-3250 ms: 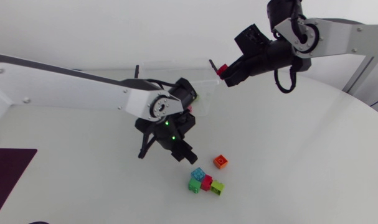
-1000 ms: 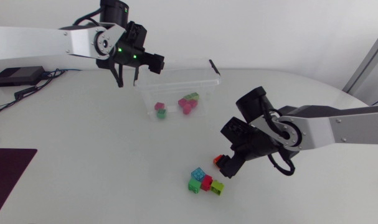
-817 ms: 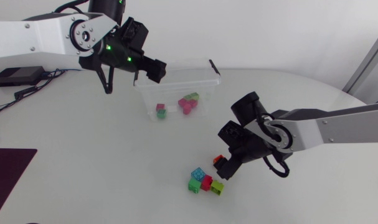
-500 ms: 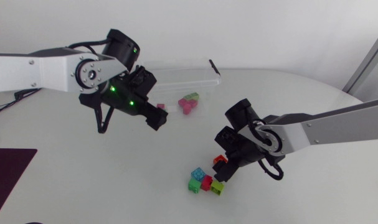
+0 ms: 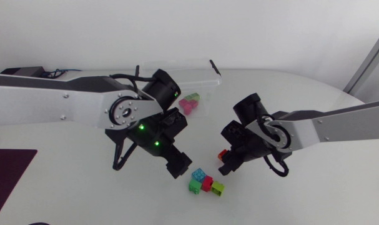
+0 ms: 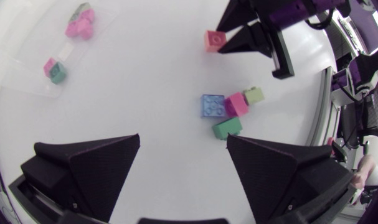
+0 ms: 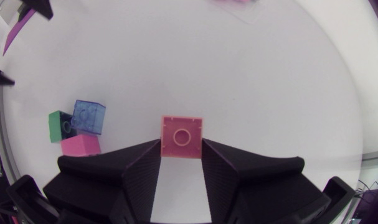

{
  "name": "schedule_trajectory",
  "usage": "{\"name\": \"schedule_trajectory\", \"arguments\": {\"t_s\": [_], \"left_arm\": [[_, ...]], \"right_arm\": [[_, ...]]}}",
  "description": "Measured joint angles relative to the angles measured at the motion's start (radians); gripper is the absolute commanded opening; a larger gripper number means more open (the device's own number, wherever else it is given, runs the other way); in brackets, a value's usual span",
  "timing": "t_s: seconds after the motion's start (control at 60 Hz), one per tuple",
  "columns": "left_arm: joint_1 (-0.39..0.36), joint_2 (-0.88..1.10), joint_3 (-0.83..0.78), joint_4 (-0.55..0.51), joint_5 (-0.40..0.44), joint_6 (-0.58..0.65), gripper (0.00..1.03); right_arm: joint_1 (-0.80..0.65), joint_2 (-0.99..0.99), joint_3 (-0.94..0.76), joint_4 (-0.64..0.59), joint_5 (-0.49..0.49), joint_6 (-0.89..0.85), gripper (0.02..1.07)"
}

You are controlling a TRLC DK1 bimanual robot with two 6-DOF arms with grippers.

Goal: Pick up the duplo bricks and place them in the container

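Observation:
My right gripper (image 5: 225,161) is shut on an orange-red brick (image 5: 222,154), which sits squarely between its fingers (image 7: 139,165) in the right wrist view (image 7: 181,134). Just beside it lies a cluster of blue (image 5: 198,174), green (image 5: 194,186), red (image 5: 206,183) and lime (image 5: 218,188) bricks. My left gripper (image 5: 178,166) hangs open close to the left of this cluster, with nothing between its fingers (image 6: 89,165); the cluster lies ahead of it (image 6: 227,112). The clear container (image 5: 205,76) stands at the back, holding pink and green bricks (image 5: 189,103).
My left arm's elbow and forearm (image 5: 127,112) cover much of the container's front. A dark mat (image 5: 8,172) lies at the table's left edge. Bare white table stretches to the right of the right arm.
My left arm swung from over the container down to the near side beside the brick cluster, still open. My right gripper closed on the orange-red brick.

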Motion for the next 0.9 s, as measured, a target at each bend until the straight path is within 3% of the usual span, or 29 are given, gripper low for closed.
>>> {"name": "schedule_trajectory", "arguments": {"t_s": [0.267,0.367,0.7,0.9], "left_arm": [[-0.066,0.106,0.053,-0.125,0.035,-0.068,0.9],[-0.076,0.152,0.109,-0.159,0.036,-0.085,0.81],[-0.154,0.291,0.27,-0.249,0.037,-0.141,0.75],[-0.161,0.356,0.309,-0.291,0.036,-0.17,0.75]], "right_arm": [[-0.046,-0.094,0.0,-0.011,-0.001,0.0,0.33],[-0.05,-0.106,-0.002,-0.011,-0.001,0.0,0.33],[-0.083,-0.159,-0.02,-0.033,-0.005,0.0,0.33],[-0.105,-0.19,-0.03,-0.034,-0.025,-0.004,0.33]]}}
